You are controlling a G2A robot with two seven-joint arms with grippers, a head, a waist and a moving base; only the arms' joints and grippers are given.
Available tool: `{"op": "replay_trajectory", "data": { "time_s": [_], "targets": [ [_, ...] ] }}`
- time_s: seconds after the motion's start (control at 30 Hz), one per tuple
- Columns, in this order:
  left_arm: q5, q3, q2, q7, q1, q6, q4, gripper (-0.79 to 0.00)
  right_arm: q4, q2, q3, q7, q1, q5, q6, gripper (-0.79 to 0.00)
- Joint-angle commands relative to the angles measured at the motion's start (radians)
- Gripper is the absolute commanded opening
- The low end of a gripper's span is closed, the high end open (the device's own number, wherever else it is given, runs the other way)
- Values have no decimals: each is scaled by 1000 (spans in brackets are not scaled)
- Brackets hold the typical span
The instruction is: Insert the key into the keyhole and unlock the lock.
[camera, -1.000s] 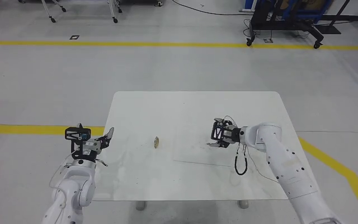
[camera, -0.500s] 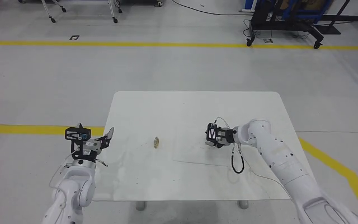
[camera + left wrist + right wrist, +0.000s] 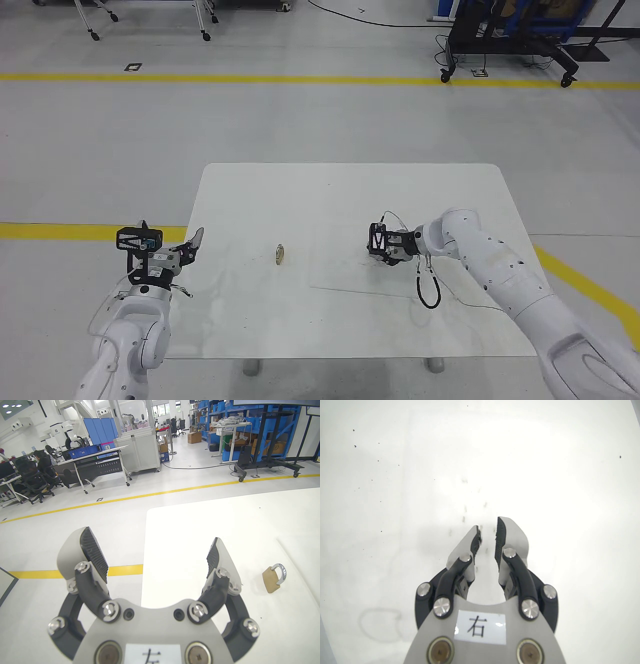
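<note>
Factory floor with yellow lines surrounds a white table (image 3: pixel 300 190) marked with small dark specks. The padlock (image 3: pixel 280 254) lies on its side toward the table's left edge, about midway between the near and far edges. It has a brass-coloured body and a shut silver shackle.

It looks small, rigid and dense for its size, with smooth faces that could slip. The best hold is probably across the flat sides of the body, leaving the keyhole end free. A key would be thin and flat against the table, so it should be pinched by its broad head.

The right hand (image 3: pixel 488 526) is low over the table's middle, well apart from the padlock. Its pads (image 3: pixel 499 540) are drawn nearly together, with a narrow slit between them through which bare table shows. Whether a key lies under the tips cannot be told.

The left hand (image 3: pixel 152 542) hangs just off the left edge, spread wide and holding nothing.
</note>
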Motion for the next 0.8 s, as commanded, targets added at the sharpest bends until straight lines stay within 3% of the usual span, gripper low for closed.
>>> {"op": "replay_trajectory", "data": {
  "time_s": [0.0, 0.4, 0.77],
  "targets": [
    [0, 0, 0, 0, 0, 0, 0, 0, -8, 9, -26, -12, 7, 5, 0, -785],
    [0, 0, 0, 0, 0, 0, 0, 0, -118, 94, -1, -123, -26, -25, 0, -785],
    [0, 0, 0, 0, 0, 0, 0, 0, -118, 94, -1, -123, -26, -25, 0, -785]
  ]
}}
